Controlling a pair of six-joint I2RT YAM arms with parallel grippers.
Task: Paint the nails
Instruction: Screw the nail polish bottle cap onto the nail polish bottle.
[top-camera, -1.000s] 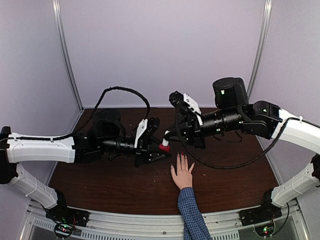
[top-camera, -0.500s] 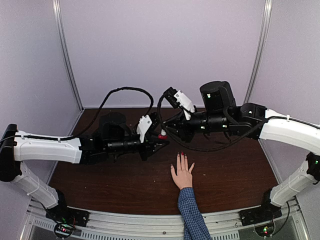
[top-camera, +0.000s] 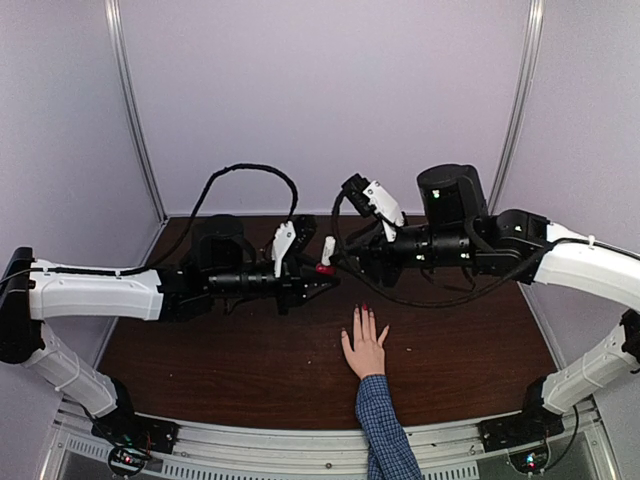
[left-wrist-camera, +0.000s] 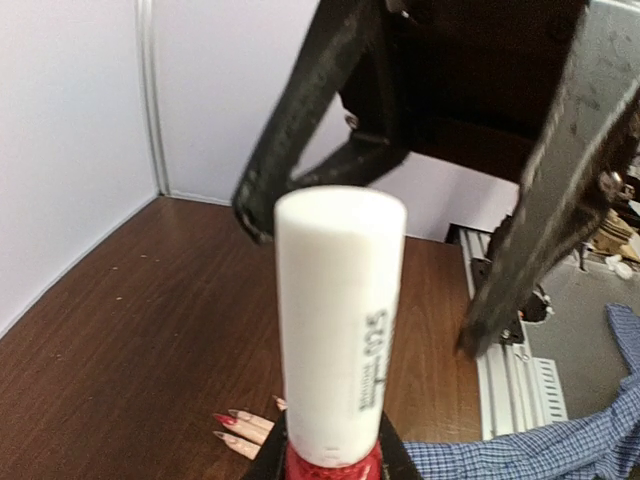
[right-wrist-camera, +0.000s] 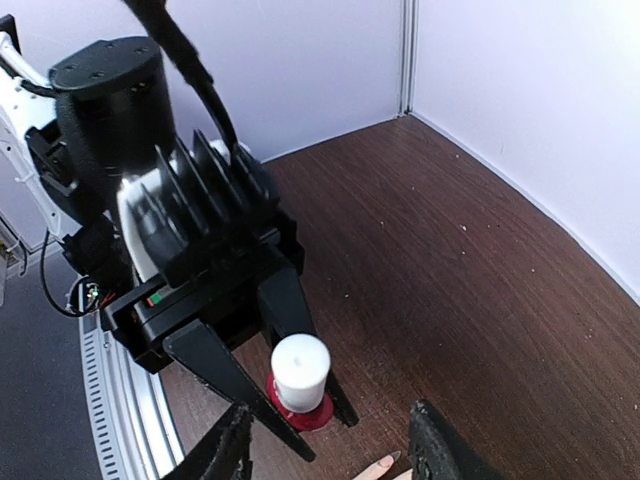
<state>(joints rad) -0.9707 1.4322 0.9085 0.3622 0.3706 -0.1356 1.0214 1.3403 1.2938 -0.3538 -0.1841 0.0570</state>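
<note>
Nails (top-camera: 363, 309) pointing toward the arms, left hand (top-camera: 318, 277) clamping bottle (top-camera: 326, 260), right hand (right-wrist-camera: 330, 455) spread.

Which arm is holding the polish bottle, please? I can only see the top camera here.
Observer: The left fingers grip the red bottle at its base, and its white cap stands upright.
Operator: Thank you. Is the right arm gripping the cap?
Observer: No. The right fingers are open, and the cap sits just ahead of them, untouched.
Operator: And the nails?
Observer: In the left wrist view, one nail is dark red; its neighbours look paler.
</note>
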